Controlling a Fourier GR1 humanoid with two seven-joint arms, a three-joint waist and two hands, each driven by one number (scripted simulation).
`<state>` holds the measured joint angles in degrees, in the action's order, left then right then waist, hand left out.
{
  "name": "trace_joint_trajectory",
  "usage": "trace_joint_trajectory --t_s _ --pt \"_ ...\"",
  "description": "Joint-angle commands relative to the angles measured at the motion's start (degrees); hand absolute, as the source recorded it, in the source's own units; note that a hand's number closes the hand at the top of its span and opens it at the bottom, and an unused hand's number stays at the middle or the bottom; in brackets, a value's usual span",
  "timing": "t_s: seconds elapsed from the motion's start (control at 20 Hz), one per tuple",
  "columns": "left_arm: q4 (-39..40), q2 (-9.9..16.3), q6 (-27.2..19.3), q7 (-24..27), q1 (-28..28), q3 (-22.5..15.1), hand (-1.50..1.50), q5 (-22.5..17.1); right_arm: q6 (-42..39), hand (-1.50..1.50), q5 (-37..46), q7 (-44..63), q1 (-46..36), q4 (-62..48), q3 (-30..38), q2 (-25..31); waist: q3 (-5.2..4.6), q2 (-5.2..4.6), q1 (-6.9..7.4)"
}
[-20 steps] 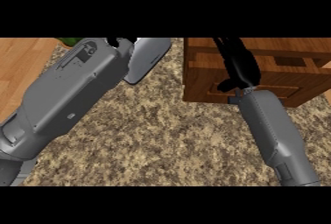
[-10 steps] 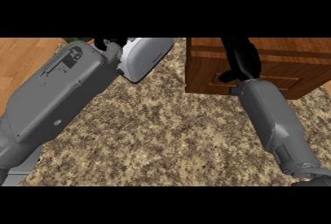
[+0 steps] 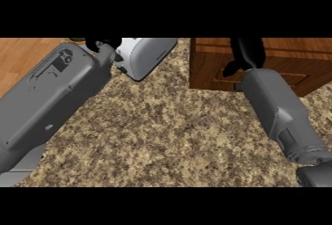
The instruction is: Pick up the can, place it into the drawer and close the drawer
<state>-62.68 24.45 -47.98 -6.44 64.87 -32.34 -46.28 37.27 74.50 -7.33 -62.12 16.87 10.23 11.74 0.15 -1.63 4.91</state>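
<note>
Head view shows a speckled brown granite counter (image 3: pixel 162 132) nearest, crossed by two smooth grey forearms. Compared with half a second ago, the left forearm sits lower and the white-grey wrist shell closer to the top edge. Farther back at right, the black right hand (image 3: pixel 245 52) lies against the front of a brown wooden drawer box (image 3: pixel 214 66); whether its fingers are spread or curled cannot be told. At top left, the black left hand (image 3: pixel 103 44) barely shows, fingers hidden. The can is not visible, so its place and axis cannot be told.
</note>
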Motion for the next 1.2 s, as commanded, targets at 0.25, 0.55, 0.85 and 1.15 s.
trace_joint_trajectory --t_s 0.25,0.55,0.85,1.15 --pt "-3.1 1.6 0.4 -2.5 -0.3 0.4 -1.50 0.7 0.6 -1.50 0.6 3.0 -7.3 -4.2 1.3 1.7 -0.02 -0.55 1.56" --pt "-5.9 1.3 -0.8 -3.5 -1.1 -0.7 -1.50 1.4 -7.1 -1.50 -7.4 -6.7 -9.7 -5.3 7.7 0.9 0.20 -0.57 2.36" --pt "-7.7 3.5 0.8 -3.5 -3.1 0.4 -1.50 0.9 -14.3 -1.50 -20.9 -12.6 -10.7 -4.9 20.5 0.2 0.27 -0.11 2.37" --pt "-9.4 4.0 0.3 -3.1 -5.8 0.5 -1.50 1.7 -16.6 -1.50 -24.7 -16.8 -10.0 -5.5 24.3 0.4 0.04 -0.32 1.84"
